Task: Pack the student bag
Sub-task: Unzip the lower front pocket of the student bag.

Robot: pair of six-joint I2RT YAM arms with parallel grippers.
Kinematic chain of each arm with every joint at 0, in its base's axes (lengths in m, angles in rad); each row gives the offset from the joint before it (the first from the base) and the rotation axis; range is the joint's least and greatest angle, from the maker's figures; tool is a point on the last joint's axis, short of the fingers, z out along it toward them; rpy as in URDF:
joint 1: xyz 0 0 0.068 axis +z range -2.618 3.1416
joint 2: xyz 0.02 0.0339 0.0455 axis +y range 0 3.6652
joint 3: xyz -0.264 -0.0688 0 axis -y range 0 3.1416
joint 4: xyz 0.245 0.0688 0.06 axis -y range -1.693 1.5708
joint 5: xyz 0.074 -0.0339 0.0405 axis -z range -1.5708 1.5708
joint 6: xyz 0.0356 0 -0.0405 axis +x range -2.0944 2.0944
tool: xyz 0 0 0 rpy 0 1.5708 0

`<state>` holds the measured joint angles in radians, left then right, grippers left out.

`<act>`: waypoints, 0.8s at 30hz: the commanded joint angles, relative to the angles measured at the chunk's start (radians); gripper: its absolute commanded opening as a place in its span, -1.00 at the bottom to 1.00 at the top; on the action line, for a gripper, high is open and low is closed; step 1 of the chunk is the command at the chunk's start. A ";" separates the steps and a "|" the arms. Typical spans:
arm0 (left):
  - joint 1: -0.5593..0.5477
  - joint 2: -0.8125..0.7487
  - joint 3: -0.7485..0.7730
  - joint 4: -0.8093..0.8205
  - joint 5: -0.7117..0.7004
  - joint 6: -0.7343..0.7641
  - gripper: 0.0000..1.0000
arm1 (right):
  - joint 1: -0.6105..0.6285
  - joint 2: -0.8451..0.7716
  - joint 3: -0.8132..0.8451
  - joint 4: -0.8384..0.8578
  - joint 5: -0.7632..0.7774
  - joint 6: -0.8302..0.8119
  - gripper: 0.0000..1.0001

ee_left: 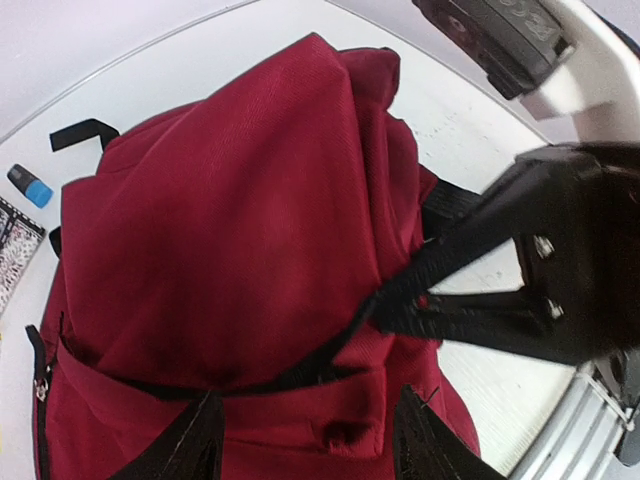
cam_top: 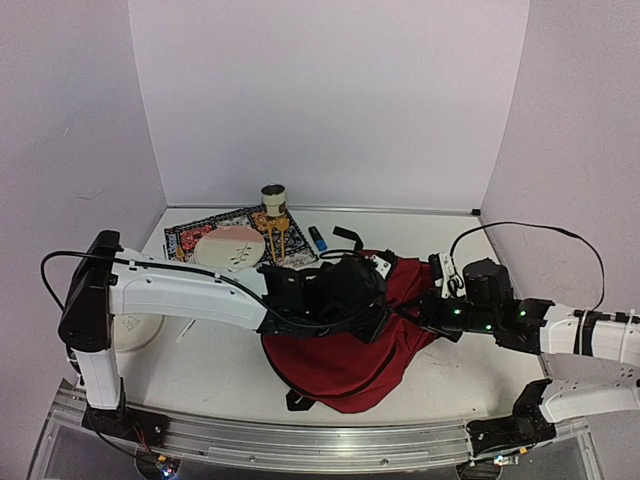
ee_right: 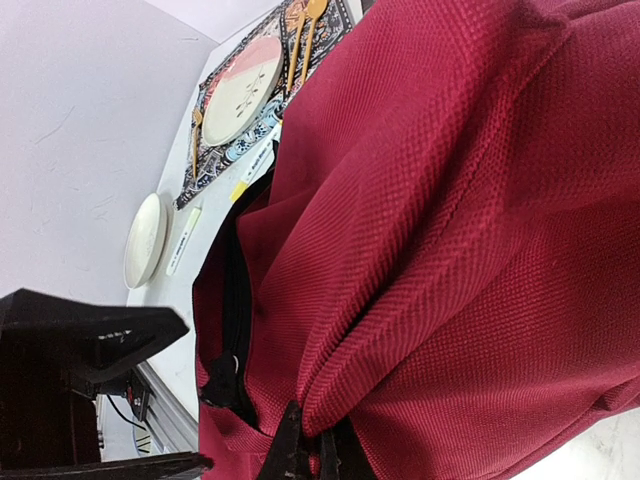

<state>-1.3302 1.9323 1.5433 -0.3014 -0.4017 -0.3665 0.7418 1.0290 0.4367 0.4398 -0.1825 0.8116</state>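
Observation:
The student bag (cam_top: 345, 345) is a dark-red backpack lying in the middle of the table, its black zipper (ee_right: 236, 300) partly open. My left gripper (cam_top: 365, 300) hovers over the bag. In the left wrist view its fingers (ee_left: 190, 440) stand wide apart with red fabric (ee_left: 240, 230) below them, and it (ee_left: 310, 445) grips nothing. My right gripper (cam_top: 422, 310) is at the bag's right side. It (ee_right: 318, 455) is shut on a raised fold of the red fabric. It also shows in the left wrist view (ee_left: 400, 305), pinching the bag's edge.
A patterned mat (cam_top: 195, 235) at the back left holds a pink-and-white plate (cam_top: 230, 248) and wooden utensils (cam_top: 275, 240). A cup (cam_top: 273, 198) stands behind them. A blue-capped marker (cam_top: 318, 238) lies by the bag's black handle (cam_top: 347, 236). A white dish (cam_top: 130, 325) sits at the left.

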 commanded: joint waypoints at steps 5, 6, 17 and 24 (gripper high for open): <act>0.005 0.084 0.168 -0.025 -0.060 0.123 0.14 | 0.024 -0.003 0.059 0.043 -0.040 -0.012 -1.00; 0.006 0.095 0.180 -0.029 -0.057 0.130 0.12 | 0.025 -0.003 0.060 0.042 -0.040 -0.012 -1.00; 0.034 0.137 0.228 -0.080 -0.039 0.131 -0.56 | 0.030 -0.003 0.072 0.026 -0.033 -0.018 -1.00; 0.083 0.077 0.179 -0.079 -0.102 0.084 -1.00 | 0.031 -0.046 0.064 -0.048 0.033 -0.033 -1.00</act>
<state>-1.2847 2.0693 1.7331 -0.3706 -0.4486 -0.2467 0.7545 1.0271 0.4534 0.4037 -0.1638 0.8092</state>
